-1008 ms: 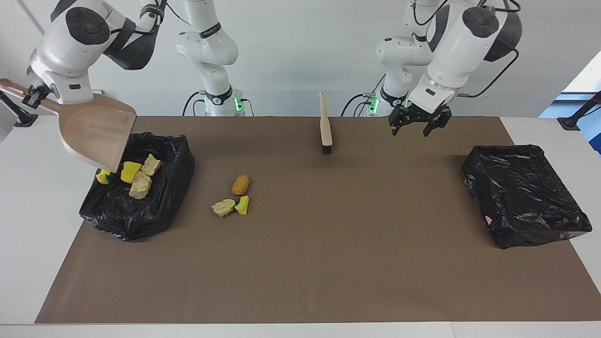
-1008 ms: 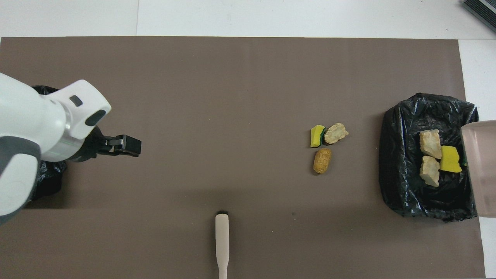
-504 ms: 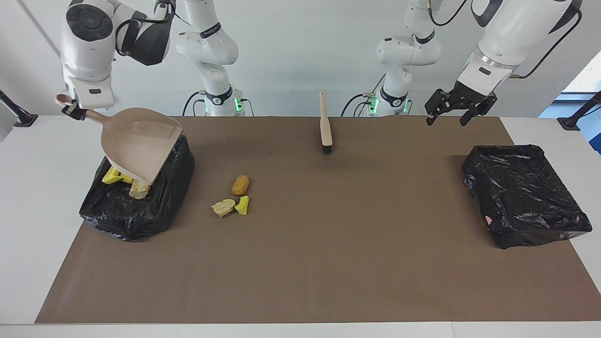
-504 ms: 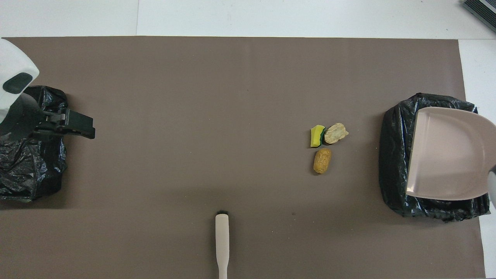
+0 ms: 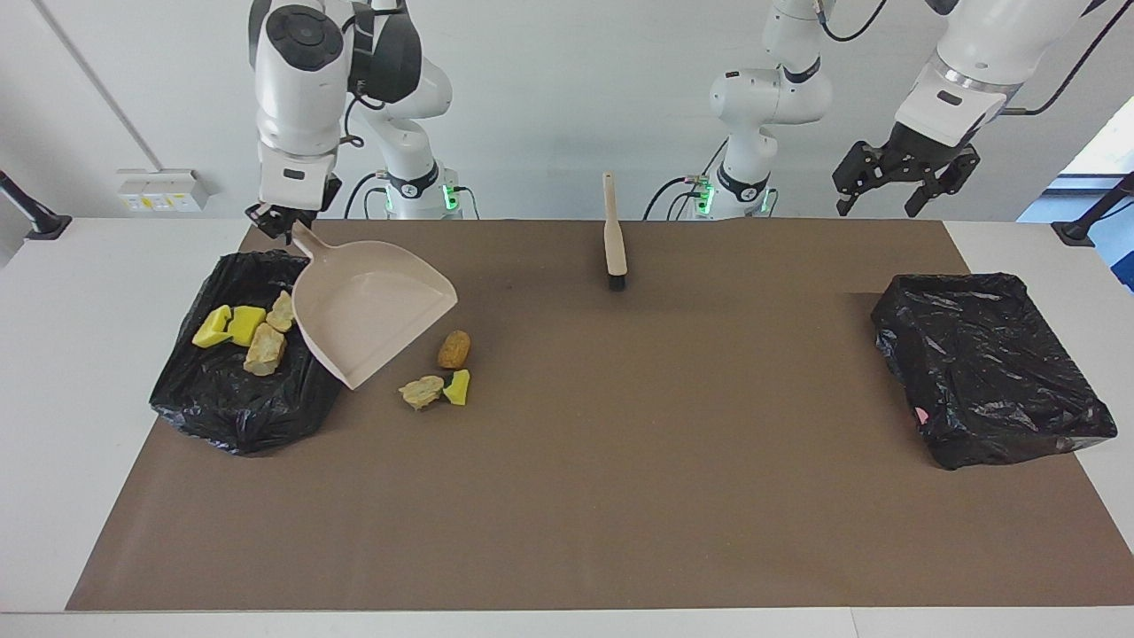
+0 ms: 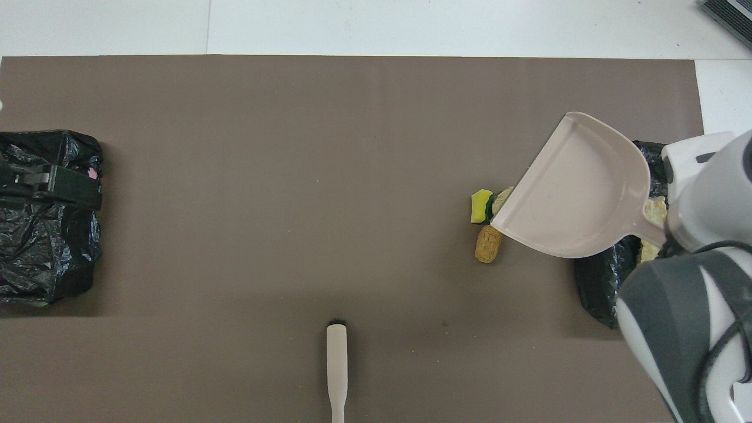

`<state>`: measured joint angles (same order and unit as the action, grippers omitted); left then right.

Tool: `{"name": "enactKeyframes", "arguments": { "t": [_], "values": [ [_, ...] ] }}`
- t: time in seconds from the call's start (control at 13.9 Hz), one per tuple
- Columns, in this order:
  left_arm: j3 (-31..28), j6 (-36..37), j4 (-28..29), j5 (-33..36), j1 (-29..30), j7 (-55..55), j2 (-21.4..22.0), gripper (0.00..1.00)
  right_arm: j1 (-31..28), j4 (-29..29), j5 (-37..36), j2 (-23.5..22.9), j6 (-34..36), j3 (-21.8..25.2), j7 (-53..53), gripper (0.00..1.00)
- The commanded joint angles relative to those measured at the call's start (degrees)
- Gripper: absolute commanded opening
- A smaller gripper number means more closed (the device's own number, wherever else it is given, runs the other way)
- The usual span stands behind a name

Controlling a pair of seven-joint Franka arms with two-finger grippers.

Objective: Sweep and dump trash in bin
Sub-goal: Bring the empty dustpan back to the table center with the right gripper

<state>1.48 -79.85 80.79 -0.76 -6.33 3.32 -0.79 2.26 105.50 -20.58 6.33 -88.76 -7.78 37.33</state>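
My right gripper (image 5: 282, 220) is shut on the handle of an empty beige dustpan (image 5: 372, 306), which hangs tilted between the black-lined bin (image 5: 239, 416) and three loose scraps. These are a brown croquette (image 5: 454, 349), a beige chunk (image 5: 422, 391) and a yellow sponge wedge (image 5: 458, 387). In the overhead view the dustpan (image 6: 578, 194) partly covers the loose beige chunk. Yellow sponges (image 5: 229, 325) and beige chunks (image 5: 266, 347) lie in the bin. My left gripper (image 5: 904, 173) is open and empty, raised at the left arm's end.
A wooden-handled brush (image 5: 613, 239) lies on the brown mat near the robots, midway between the arms; it also shows in the overhead view (image 6: 336, 364). A second black-lined bin (image 5: 992, 372) stands at the left arm's end, under my left gripper (image 6: 53, 185) in the overhead view.
My right arm swung the empty dustpan from over the bin toward the loose scraps and turned it pan-up. My left gripper rose and drew back toward the left arm's end.
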Motion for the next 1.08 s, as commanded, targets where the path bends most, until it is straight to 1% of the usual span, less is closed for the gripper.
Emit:
{"name": "enactKeyframes", "arguments": {
  "t": [0.0,0.14,0.29,0.5,0.65,0.79,0.94,1.01],
  "values": [
    [-1.22,0.93,2.51,1.29,-1.4,-2.17,2.19,1.0,2.91,-0.91,3.96,-2.01,-0.36,0.31,-9.87,0.0],
    [-1.3,1.45,4.01,1.11,-0.79,-1.99,3.34,1.0,5.55,-3.8,6.24,-5.17,-0.8,0.31,-16.11,0.0],
    [-1.3,1.19,4.02,1.02,-0.7,-2.26,3.34,1.0,8.88,-6.7,8.27,-7.89,-1.06,0.31,-22.96,0.0],
    [-1.3,1.63,3.93,1.02,-0.7,-2.26,3.34,1.0,12.41,-12.75,13.01,-15.61,-1.33,0.31,-36.31,0.0],
    [-1.3,1.28,3.85,1.02,-0.61,-2.35,3.26,1.0,15.13,-15.84,15.3,-19.49,-4.12,0.31,-44.32,0.0],
    [-1.3,1.28,3.84,1.11,-0.52,-1.83,3.25,1.0,16.8,-19.96,16.45,-24.14,-4.84,0.31,-49.69,0.0],
    [-1.3,1.37,3.84,1.11,-0.17,-1.39,3.25,1.0,18.91,-24.53,18.99,-28.8,-6.68,0.31,-58.55,0.0],
    [-1.3,1.71,3.93,1.11,-0.17,-1.38,3.34,1.0,19.7,-25.51,20.66,-30.57,-8.43,0.31,-63.64,0.0]
  ]
}}
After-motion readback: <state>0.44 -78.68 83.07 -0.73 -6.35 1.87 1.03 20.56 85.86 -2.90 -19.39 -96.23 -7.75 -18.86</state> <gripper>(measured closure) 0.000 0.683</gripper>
